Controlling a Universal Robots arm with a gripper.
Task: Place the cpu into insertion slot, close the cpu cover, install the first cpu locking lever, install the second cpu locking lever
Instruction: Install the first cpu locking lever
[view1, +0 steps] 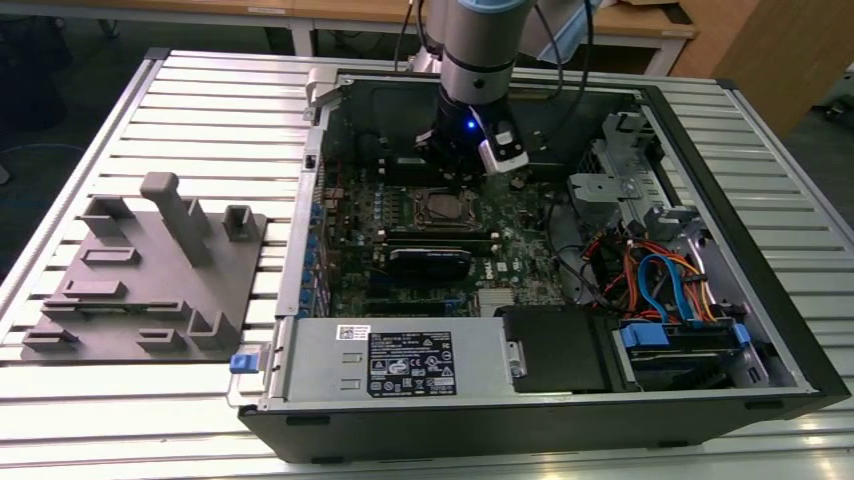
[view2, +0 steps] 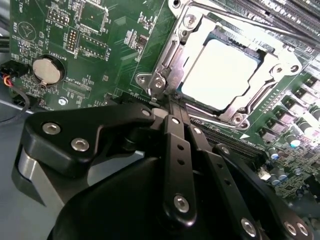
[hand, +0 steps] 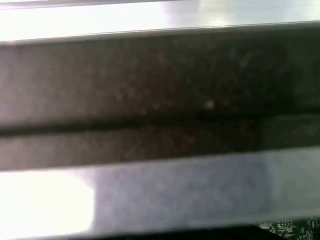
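Sitting in the insertion slot (view2: 227, 75), the cpu (view2: 220, 75) is lying under the closed cpu cover (view2: 180, 50), while the gripper (view2: 172, 107), fingers pinched narrow and empty, is hovering beside the socket's corner, levers seemingly left.

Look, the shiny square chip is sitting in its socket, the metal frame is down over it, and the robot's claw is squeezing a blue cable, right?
Not quite. The gripper isn't squeezing a blue cable; its fingers are closed together on nothing, tips at the frame's corner. The second wrist view shows this. The chip does sit in its socket, with the metal frame down over it.
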